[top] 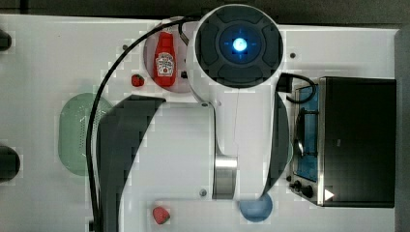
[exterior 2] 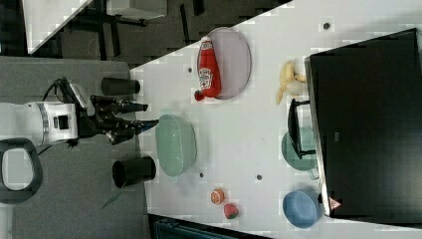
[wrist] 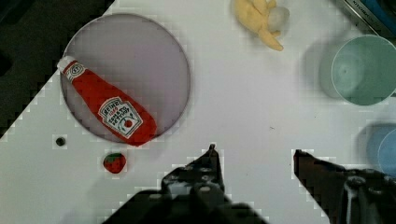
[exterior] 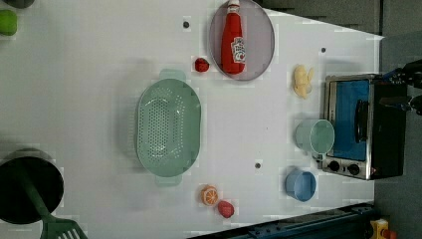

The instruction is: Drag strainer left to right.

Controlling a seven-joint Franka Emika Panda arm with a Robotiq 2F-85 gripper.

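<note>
The hand [exterior 2: 142,115] hangs released with its 2 fingers apart, grasping nothing, above the white counter [exterior: 99,59]. The strainer [exterior: 168,127] rests on the counter near the left view's middle, beside the plate [exterior: 259,45] holding the ketchup bottle [exterior: 233,42].

The strainer [exterior: 168,127] is seen as a large, pale mint-green oval colander, its inside dotted with small holes and a short handle tab at each end. It is set upright, mouth up, on the white counter [exterior: 99,74], towards the left view's left.
</note>
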